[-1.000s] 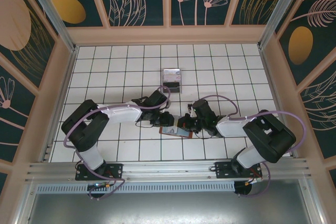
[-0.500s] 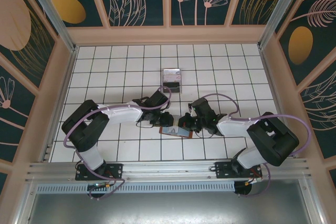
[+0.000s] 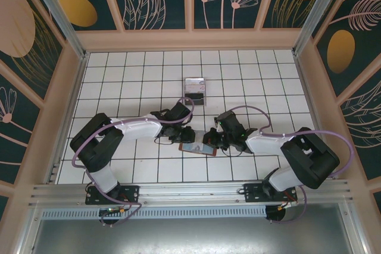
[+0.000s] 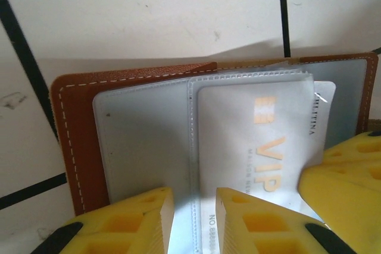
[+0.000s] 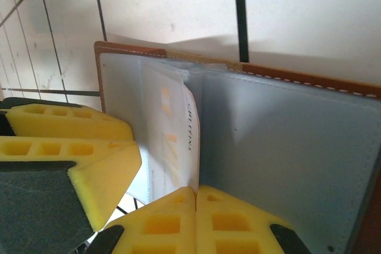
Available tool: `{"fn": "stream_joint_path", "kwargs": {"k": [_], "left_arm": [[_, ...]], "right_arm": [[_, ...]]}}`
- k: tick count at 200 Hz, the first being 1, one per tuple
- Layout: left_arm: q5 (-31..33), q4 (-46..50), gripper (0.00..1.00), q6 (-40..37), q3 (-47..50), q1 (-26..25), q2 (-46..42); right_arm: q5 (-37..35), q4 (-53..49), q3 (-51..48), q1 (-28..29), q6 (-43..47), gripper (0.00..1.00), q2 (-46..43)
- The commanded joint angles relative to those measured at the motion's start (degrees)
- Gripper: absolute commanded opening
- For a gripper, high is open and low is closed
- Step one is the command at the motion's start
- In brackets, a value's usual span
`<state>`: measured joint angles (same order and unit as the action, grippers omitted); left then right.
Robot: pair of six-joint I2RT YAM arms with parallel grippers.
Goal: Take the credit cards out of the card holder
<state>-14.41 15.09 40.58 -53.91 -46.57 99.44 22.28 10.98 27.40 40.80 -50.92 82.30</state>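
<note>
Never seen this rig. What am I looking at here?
Two robot arms, left and right, at a tiled table. The overhead shot is from a fixed camera; the other two are from wrist cameras, so the yellow foam blocks are fingers. Between the arms lies an open brown card holder with a pale VIP card in a clear sleeve; a small box sits farther back. The left pincer is slightly open over the sleeve; the right pincer is shut at the card's edge.
</note>
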Motion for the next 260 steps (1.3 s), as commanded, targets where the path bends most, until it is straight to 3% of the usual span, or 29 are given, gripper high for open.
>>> {"fn": "stream_joint_path", "kwargs": {"k": [1, 79, 177, 234, 260], "left_arm": [[3.15, 4.42, 0.28, -0.73, -0.79, 0.45, -0.88], [2.23, 1.90, 0.30, 0.73, -0.32, 0.50, -4.31], [-6.56, -6.79, 0.30, 2.72, 1.68, 0.50, 0.03], [-3.56, -4.74, 0.30, 2.37, 2.41, 0.43, 1.79], [-1.73, -2.97, 0.29, 1.79, 2.38, 0.49, 1.62]], "right_arm": [[0.29, 1.92, -0.80, -0.41, 0.93, 0.00, 1.98], [4.08, 9.05, -1.41, -0.37, -1.46, 0.06, 6.87], [2.85, 7.56, -1.45, -0.38, -2.51, 0.16, 5.86], [2.41, 7.74, -2.15, -0.37, -3.72, 0.19, 5.50], [2.65, 8.38, -2.27, -0.37, -3.93, 0.16, 5.41]]}}
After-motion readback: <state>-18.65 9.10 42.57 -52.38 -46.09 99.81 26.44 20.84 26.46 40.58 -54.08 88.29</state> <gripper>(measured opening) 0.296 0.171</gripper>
